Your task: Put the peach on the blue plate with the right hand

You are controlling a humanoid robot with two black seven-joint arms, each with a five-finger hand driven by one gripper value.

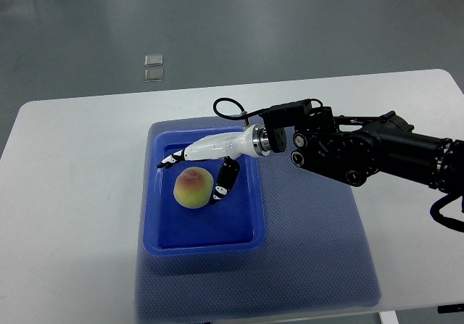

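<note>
A yellow-pink peach (190,189) rests in the left-middle of the blue rectangular plate (204,245). My right hand (193,173), white with black fingertips, reaches in from the right on a black arm (362,150) and hovers over the peach. Its long fingers (172,158) stretch out straight past the far side of the fruit. The thumb (221,183) points down beside the peach's right side, close to or touching it. The fingers are spread, not curled round the fruit. The left arm is out of view.
The plate sits on a blue-grey mat (319,259) that covers the right-middle of the white table (72,193). Two small clear squares (153,67) lie on the grey floor beyond the table's far edge.
</note>
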